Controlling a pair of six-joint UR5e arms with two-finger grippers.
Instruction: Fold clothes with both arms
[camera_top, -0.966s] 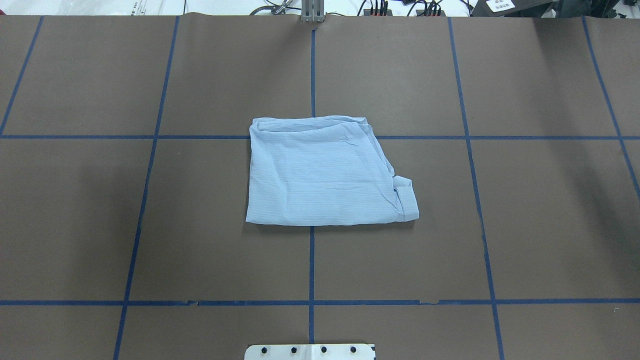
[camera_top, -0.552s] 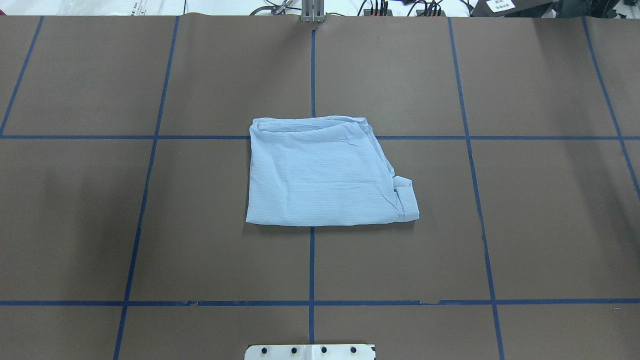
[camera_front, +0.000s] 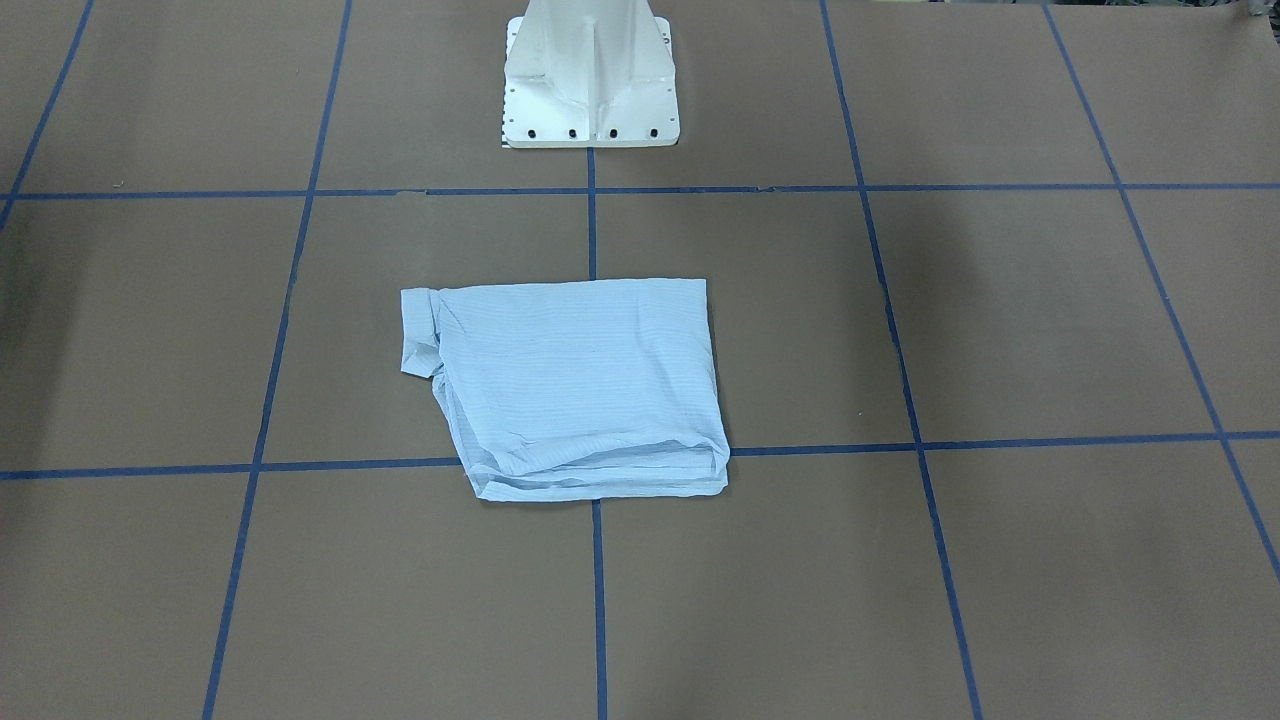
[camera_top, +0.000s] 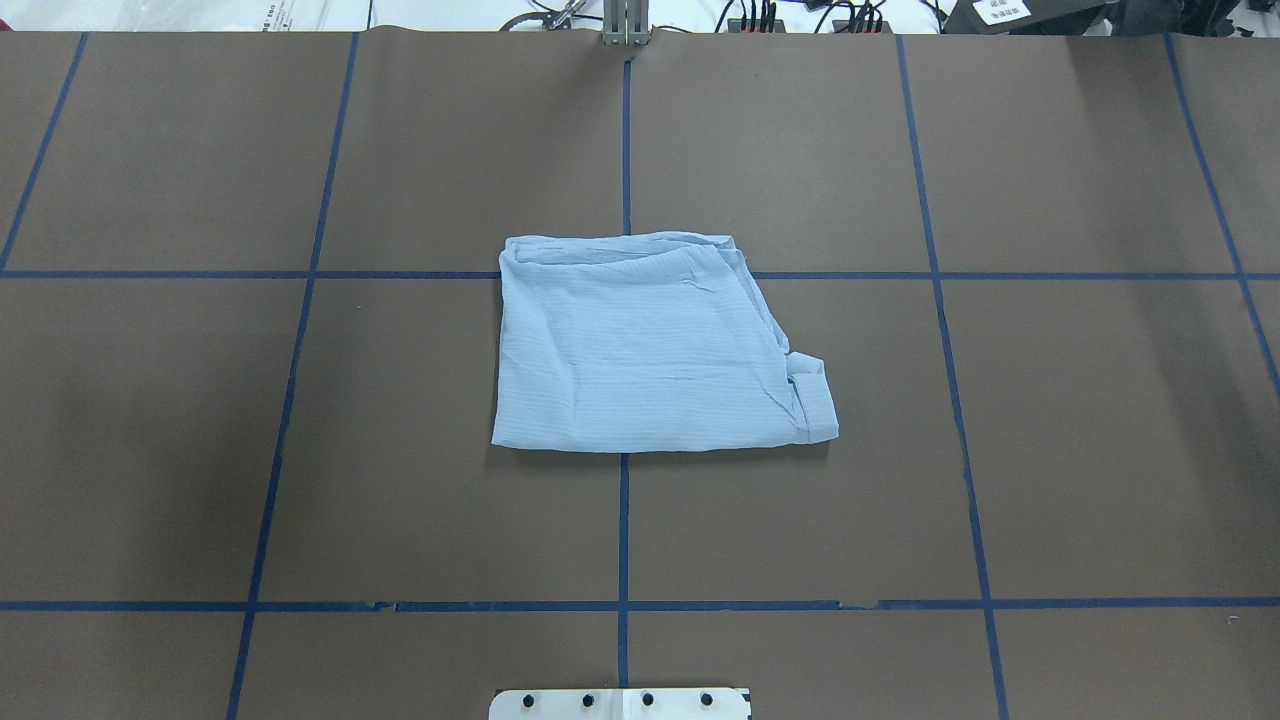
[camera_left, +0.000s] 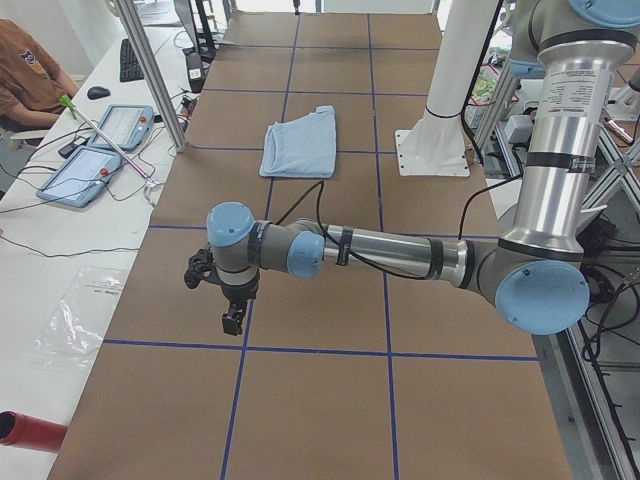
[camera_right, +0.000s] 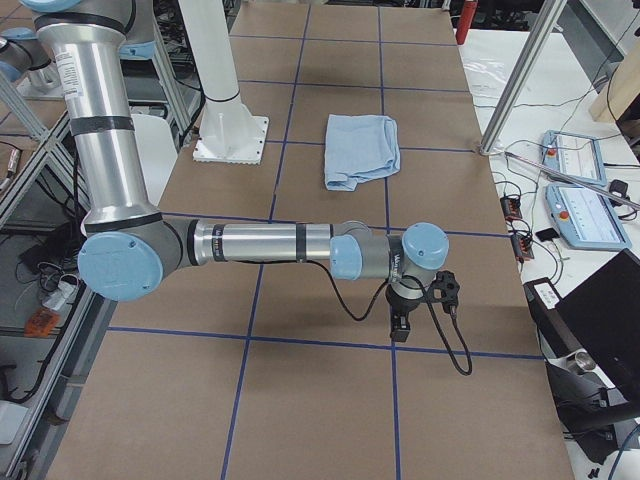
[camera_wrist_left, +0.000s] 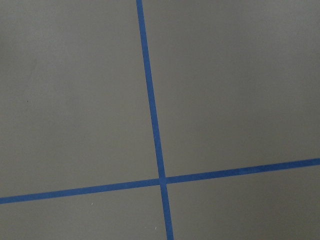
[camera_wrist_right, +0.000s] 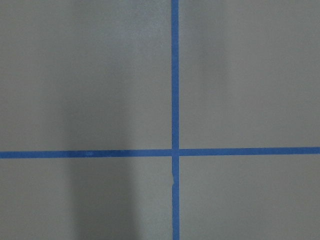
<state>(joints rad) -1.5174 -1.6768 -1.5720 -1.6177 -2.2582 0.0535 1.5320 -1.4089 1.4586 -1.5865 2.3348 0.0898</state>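
The pale-blue striped shirt (camera_top: 650, 345) lies folded into a flat rough square at the middle of the brown table, a cuff sticking out at one corner. It also shows in the front view (camera_front: 575, 385), the left side view (camera_left: 300, 142) and the right side view (camera_right: 363, 148). My left gripper (camera_left: 232, 320) hangs over bare table far out to my left, nothing near it. My right gripper (camera_right: 400, 328) hangs over bare table far out to my right. Each shows only in a side view, so I cannot tell whether either is open or shut. Both wrist views show only table and blue tape.
The table (camera_top: 300, 450) is brown with a blue tape grid. The white pedestal base (camera_front: 590, 75) stands at the near edge. Tablets (camera_left: 95, 150) and cables lie on a white bench beyond the far edge, with a metal post (camera_left: 150, 70) there.
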